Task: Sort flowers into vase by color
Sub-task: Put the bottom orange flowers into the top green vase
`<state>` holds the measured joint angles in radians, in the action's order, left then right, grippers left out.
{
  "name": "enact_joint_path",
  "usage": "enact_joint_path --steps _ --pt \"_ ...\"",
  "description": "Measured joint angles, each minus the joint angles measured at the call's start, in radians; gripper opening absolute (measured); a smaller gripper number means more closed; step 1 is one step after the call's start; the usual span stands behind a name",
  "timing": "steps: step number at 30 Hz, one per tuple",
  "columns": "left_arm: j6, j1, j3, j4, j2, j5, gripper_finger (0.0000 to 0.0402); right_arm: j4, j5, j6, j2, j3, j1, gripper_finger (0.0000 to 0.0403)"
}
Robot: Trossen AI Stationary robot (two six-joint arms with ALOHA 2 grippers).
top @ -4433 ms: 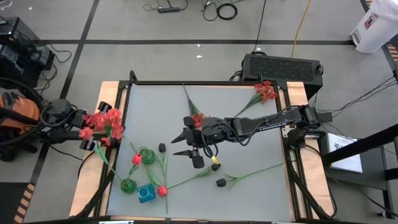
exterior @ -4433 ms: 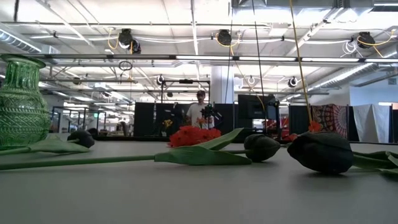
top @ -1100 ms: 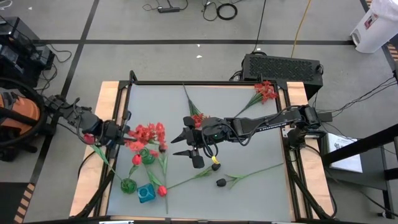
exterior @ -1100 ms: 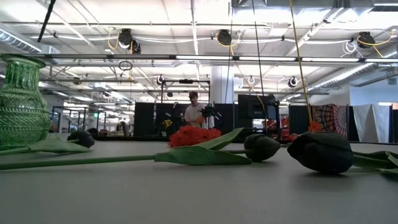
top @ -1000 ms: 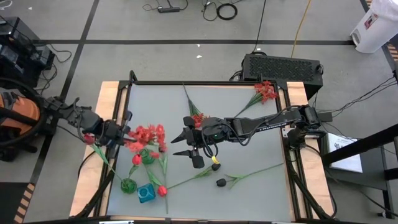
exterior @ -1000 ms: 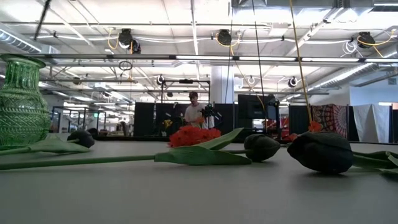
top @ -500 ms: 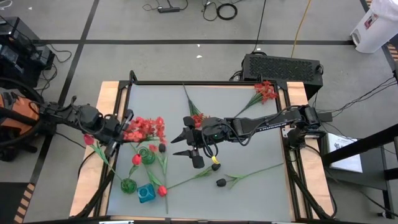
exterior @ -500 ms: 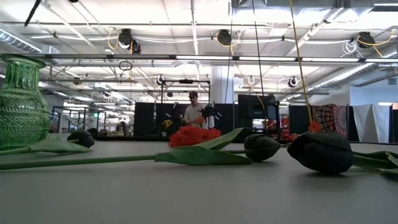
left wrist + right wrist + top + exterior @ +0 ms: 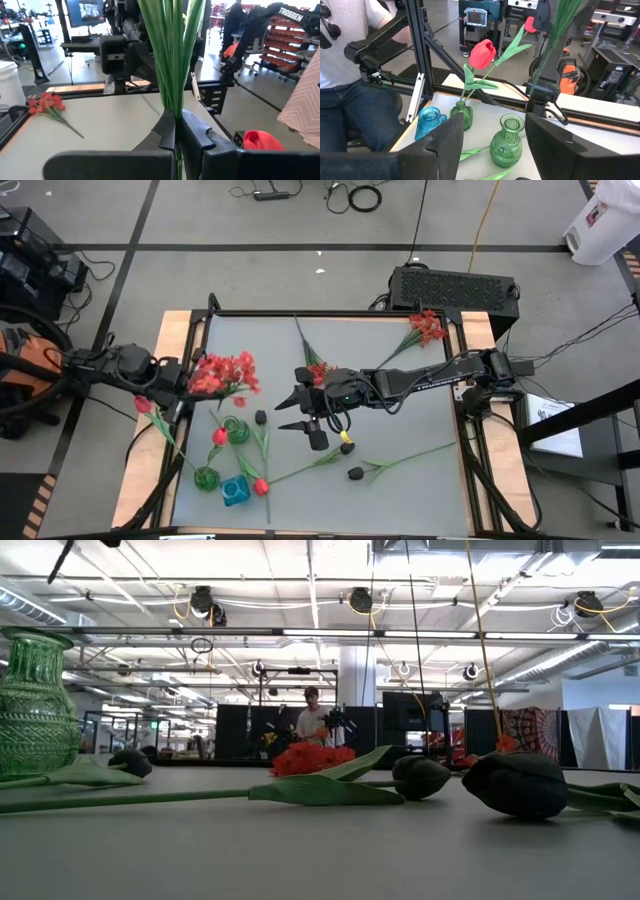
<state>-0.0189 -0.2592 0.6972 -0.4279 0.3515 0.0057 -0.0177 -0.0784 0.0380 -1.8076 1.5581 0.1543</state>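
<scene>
High view, left centre: the left gripper [image 9: 178, 383] has its fingers [image 9: 167, 132] closed on the green stems of a bunch of frilly red flowers [image 9: 221, 373], whose blooms hang above the counter [image 9: 400, 395] at its left edge, up-frame of the vases; the left wrist view shows the stems [image 9: 172, 50] rising straight from between the closed fingers. Centre of the high view: the right gripper [image 9: 300, 414] hovers over mid-counter with its fingers about half open and nothing between them. Lower left: a green glass vase [image 9: 237, 430] stands beside a red tulip bud [image 9: 219, 437]; a second green vase [image 9: 206, 477] and a blue vase [image 9: 234, 491] stand further down-frame. In the right wrist view, a red tulip [image 9: 482, 54] stands in one green vase. Loose stems lie on the counter: frilly red flowers at top right [image 9: 428, 327] and just above the right gripper [image 9: 315, 368], black buds near centre [image 9: 260, 418] and lower centre [image 9: 355, 473], and a red bud [image 9: 260, 487] beside the blue vase.
</scene>
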Motion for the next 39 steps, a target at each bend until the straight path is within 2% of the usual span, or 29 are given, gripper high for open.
enact_joint_path --steps 4,8,12,16,33,39 --pt "0.0 0.0 0.0 0.0 0.0 -0.009 0.0013 0.0 0.0 0.0 0.0 0.0 0.0 0.0203" --pt "0.043 0.0 -0.001 -0.001 -0.013 -0.011 0.0035 0.0 0.0 0.0 0.0 0.0 0.0 0.0203" --pt "0.084 0.0 -0.056 0.096 -0.058 -0.015 0.0045 0.0 0.0 0.0 0.0 0.0 0.0 0.0203" --pt "0.084 -0.003 -0.138 0.217 -0.117 -0.015 0.0039 0.0 0.0 0.0 0.0 0.0 0.0 0.0203" --pt "0.077 -0.003 -0.3 0.24 -0.261 -0.013 0.0029 0.0 0.0 0.0 0.0 0.0 0.0 0.0203" --pt "0.076 -0.003 -0.327 0.242 -0.3 0.046 0.0029 0.0 0.0 0.0 0.0 0.0 0.0 0.0203"
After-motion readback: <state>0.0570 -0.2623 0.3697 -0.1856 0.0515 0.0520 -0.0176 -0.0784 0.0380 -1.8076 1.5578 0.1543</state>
